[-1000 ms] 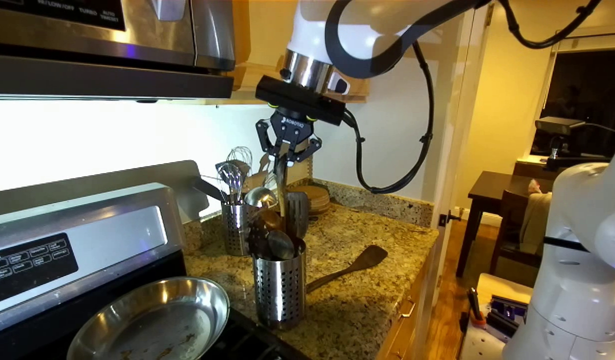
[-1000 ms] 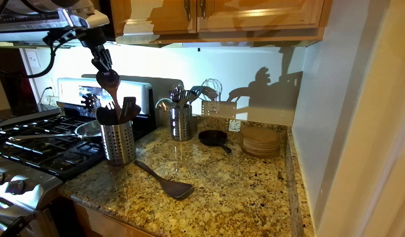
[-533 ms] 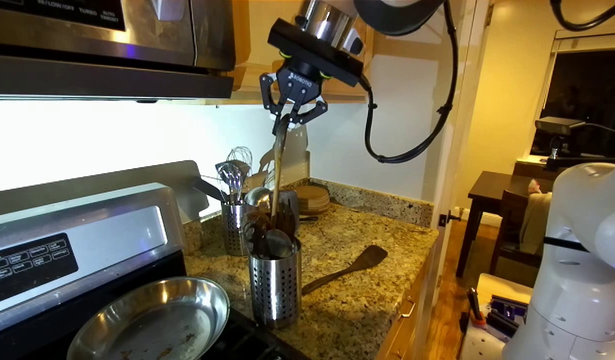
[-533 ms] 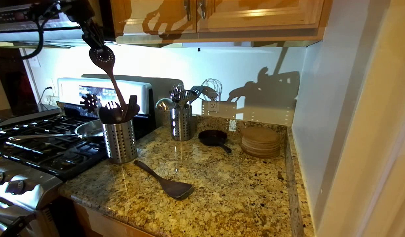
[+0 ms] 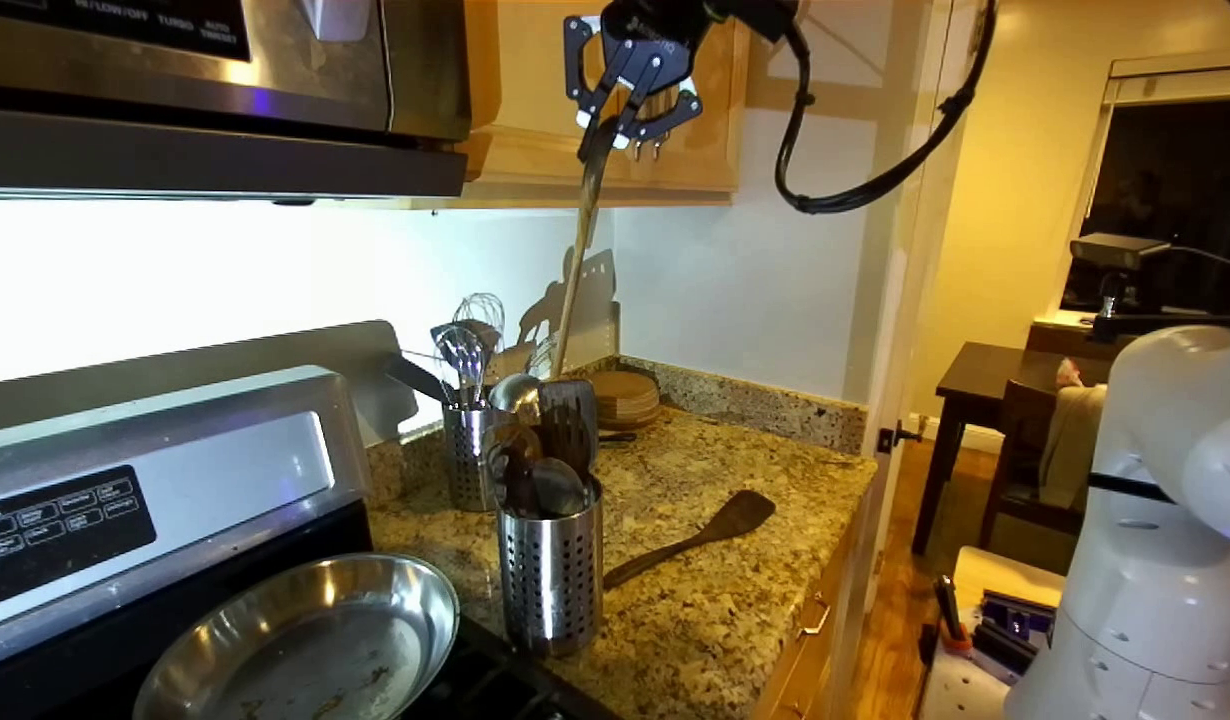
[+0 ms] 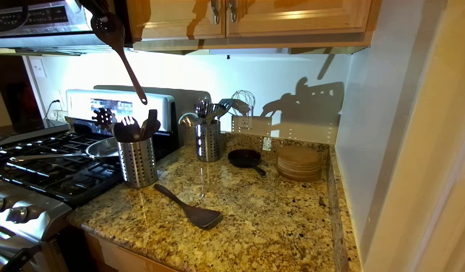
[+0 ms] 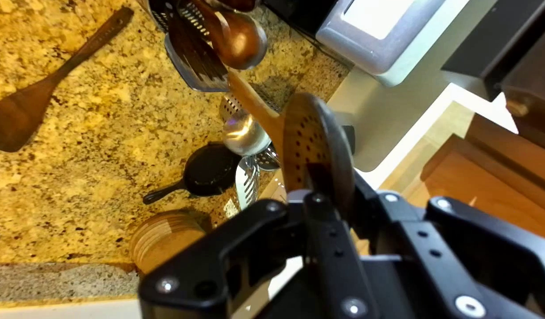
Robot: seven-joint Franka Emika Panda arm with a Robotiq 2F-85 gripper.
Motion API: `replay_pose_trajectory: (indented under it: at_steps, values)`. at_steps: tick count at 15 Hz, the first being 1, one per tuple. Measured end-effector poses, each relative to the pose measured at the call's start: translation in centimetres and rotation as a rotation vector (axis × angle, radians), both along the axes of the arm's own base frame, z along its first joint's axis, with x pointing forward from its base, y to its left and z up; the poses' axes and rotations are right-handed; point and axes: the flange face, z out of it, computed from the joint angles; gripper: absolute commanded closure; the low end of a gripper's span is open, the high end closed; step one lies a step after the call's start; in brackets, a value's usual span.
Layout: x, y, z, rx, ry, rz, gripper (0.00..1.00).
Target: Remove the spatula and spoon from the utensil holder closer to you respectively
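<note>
The spoon, brown with a perforated rounded head, hangs handle-down in the air in both exterior views (image 5: 578, 245) (image 6: 127, 68) and in the wrist view (image 7: 301, 137). My gripper (image 5: 603, 138) is shut on its head; it also shows in the wrist view (image 7: 339, 190). The handle's end is above and clear of the utensil holder (image 6: 138, 166), a perforated silver cylinder, also in an exterior view (image 5: 550, 585). Several dark utensils stand in the holder. The brown spatula (image 6: 202, 216) lies flat on the counter beside the holder (image 5: 737, 515); it shows in the wrist view (image 7: 24, 110).
A holder of silver utensils (image 6: 208, 145) stands farther back. A small black skillet (image 6: 244, 158) and a stack of round wooden boards (image 6: 298, 164) lie by the wall. A steel pan (image 5: 305, 650) sits on the stove. A microwave (image 5: 275, 150) and cabinets (image 6: 293, 22) hang above.
My gripper has risen with the spoon, drawing its handle up and out of the utensil holder. The holder shifted slightly earlier. The spatula has not moved.
</note>
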Motion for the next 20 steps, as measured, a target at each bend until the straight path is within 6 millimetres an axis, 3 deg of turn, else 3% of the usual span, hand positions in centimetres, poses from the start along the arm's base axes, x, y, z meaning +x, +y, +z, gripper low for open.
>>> replay_pose_trajectory:
  at_steps: [3, 6, 9, 12, 13, 14, 20]
  values:
    - [-1.0, -2.4, 1.9, 0.035, 0.007, -0.038, 0.91]
    - [-0.9, -6.1, 2.2, 0.109, 0.017, -0.094, 0.92]
    - [-0.4, -10.3, 0.2, 0.216, 0.063, -0.133, 0.92]
    - [-0.1, -13.6, -3.5, 0.330, 0.124, -0.152, 0.92]
    - [-0.1, -14.4, -4.7, 0.357, 0.139, -0.157, 0.86]
    - [0.0, -14.8, -5.4, 0.358, 0.150, -0.158, 0.86]
    - [0.1, -14.1, -5.0, 0.343, 0.144, -0.150, 0.86]
